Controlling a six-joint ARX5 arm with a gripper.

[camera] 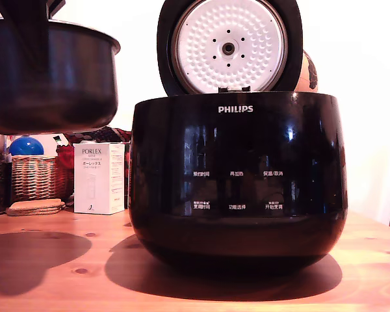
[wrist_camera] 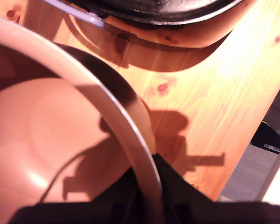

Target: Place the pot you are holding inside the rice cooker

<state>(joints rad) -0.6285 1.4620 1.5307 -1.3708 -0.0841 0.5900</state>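
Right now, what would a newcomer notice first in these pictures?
The big glossy black rice cooker fills the middle of the exterior view, its lid standing open. The dark pot hangs above the wooden table at that view's left, clamped at its rim by the gripper.

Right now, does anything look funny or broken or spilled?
Nothing is spilled or broken. The pot hangs in the air at the exterior view's left, clamped at its rim by the end effector, beside the cooker and not yet over it. The lid stands open, ready.
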